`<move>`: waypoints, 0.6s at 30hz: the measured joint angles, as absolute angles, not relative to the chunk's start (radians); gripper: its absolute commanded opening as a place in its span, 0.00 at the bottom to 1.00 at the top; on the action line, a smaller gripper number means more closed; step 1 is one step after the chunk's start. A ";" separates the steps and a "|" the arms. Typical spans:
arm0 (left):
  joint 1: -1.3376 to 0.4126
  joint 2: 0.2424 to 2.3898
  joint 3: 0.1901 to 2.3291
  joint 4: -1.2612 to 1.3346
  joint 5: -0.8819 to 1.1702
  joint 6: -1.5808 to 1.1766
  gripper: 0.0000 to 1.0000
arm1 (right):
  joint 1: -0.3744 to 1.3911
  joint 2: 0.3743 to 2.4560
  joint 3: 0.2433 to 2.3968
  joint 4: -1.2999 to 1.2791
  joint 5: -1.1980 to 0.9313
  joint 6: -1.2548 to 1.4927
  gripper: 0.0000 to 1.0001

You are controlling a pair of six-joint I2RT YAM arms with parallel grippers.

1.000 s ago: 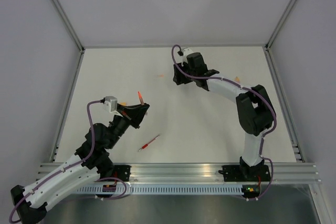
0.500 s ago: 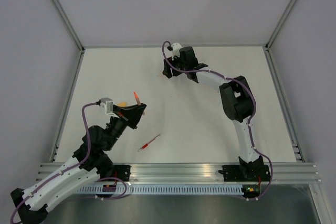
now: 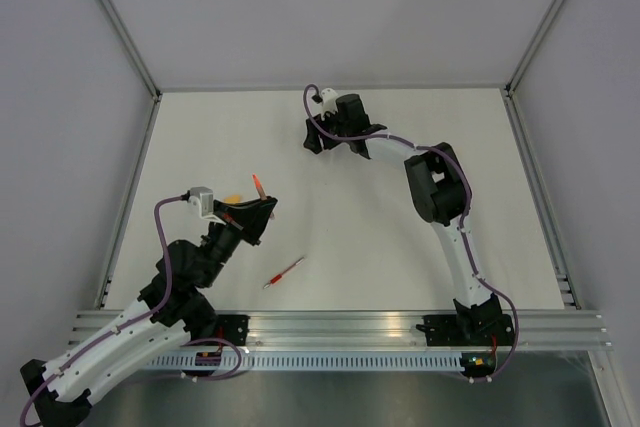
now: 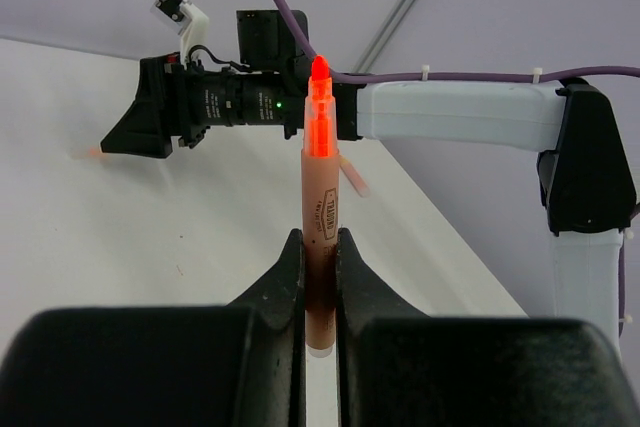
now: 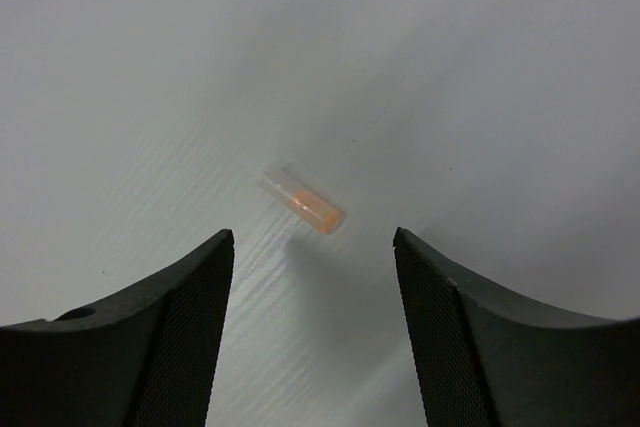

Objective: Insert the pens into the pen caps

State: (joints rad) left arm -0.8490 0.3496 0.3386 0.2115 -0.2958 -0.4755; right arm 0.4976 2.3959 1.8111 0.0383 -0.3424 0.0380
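My left gripper (image 3: 262, 209) is shut on an orange pen (image 4: 320, 197) and holds it upright off the table, its bright tip (image 3: 256, 182) uncapped. My right gripper (image 5: 312, 247) is open and hovers just above a pale orange pen cap (image 5: 300, 201), which lies on the table slightly ahead of the gap between the fingers. From above, the right gripper (image 3: 313, 140) is at the back middle and covers that cap. A red pen (image 3: 283, 273) lies on the table near the front. A small orange piece (image 3: 232, 197) lies beside the left gripper.
The white table (image 3: 380, 237) is walled at the back and sides, with a metal rail (image 3: 400, 325) along the front. In the left wrist view a pale orange stick (image 4: 352, 179) lies under the right arm (image 4: 450, 112).
My right arm has swung left along the back of the table and now hangs over the cap. My left gripper has shifted slightly left, still holding the pen.
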 measured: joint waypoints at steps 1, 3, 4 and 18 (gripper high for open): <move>-0.849 0.350 0.339 0.212 -0.296 -0.476 0.02 | 0.498 2.400 1.816 0.039 -0.343 0.036 0.72; -0.849 0.351 0.339 0.212 -0.297 -0.476 0.02 | 0.498 2.409 1.829 0.040 -0.344 0.033 0.72; -0.849 0.351 0.339 0.211 -0.297 -0.478 0.02 | 0.498 2.414 1.837 0.041 -0.345 0.032 0.72; -0.849 0.352 0.339 0.211 -0.297 -0.482 0.02 | 0.522 2.489 1.915 0.037 -0.361 0.002 0.73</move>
State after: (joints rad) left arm -0.8490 0.3515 0.3386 0.2111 -0.2970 -0.4820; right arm 0.5224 2.4889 1.9148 0.0372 -0.3614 0.0025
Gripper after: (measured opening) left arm 0.095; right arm 0.725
